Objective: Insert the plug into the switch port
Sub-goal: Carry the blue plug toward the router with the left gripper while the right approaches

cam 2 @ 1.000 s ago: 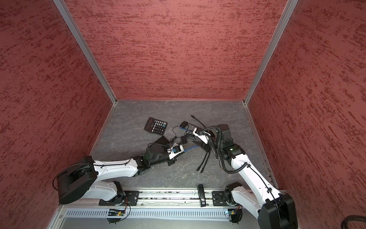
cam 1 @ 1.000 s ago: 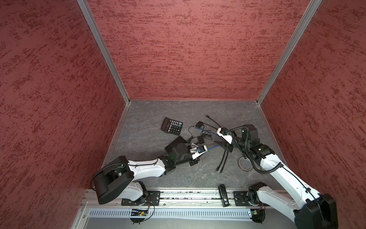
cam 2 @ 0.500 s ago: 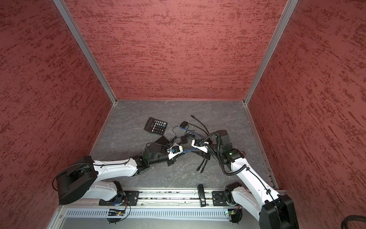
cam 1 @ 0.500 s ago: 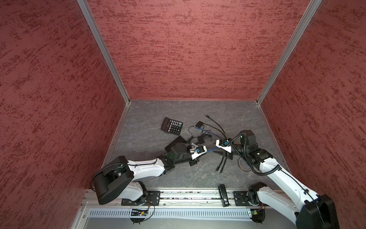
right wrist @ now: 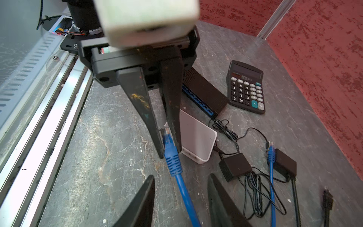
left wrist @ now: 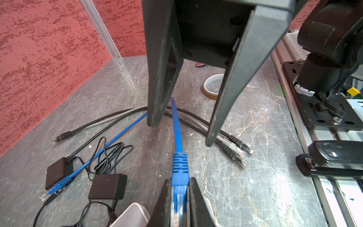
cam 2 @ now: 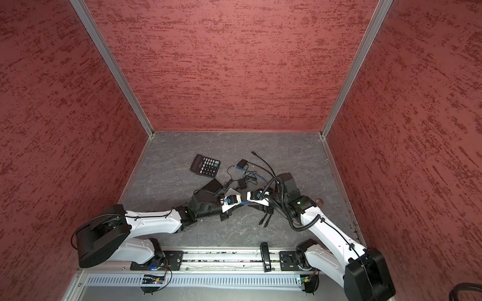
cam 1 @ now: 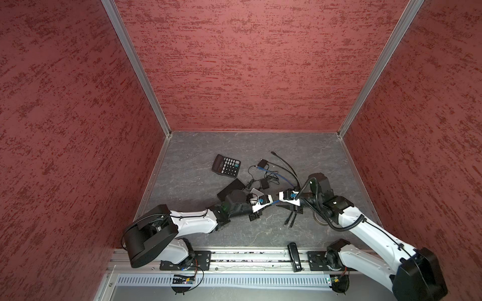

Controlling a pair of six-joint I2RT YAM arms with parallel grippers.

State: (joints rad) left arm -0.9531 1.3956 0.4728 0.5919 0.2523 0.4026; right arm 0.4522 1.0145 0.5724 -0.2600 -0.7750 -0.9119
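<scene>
— Two grippers are sharing one blue cable (right wrist: 186, 198). Just past the left gripper (right wrist: 170, 152) the black switch (right wrist: 206, 92) is lying flat, its row of blue ports (right wrist: 198, 102) facing toward that gripper. The left gripper is pinching the blue plug (right wrist: 168, 141) between narrow jaws, clear tip pointing in toward its own palm.

— So the plug is pointing the wrong way for a push?

— It is looking so. The right gripper (left wrist: 181, 134) is standing wide, one finger on each side of the cable, touching nothing that shows. A good handover is probably asking it to grip the ribbed boot (left wrist: 180, 163) right beside the left fingertips, not the slack cable, so the plug is not drooping once freed. Where the latch tab is facing cannot be told.

— Any writing?

— Only on the calculator (right wrist: 245, 88), beyond the switch from the left gripper: keys are reading 7 8 9, 4 5 6, 1 2 3, 0, 00 and a plus. The print under its display is too small; the switch and the white box (right wrist: 196, 137) beside the plug are showing no readable label.
</scene>
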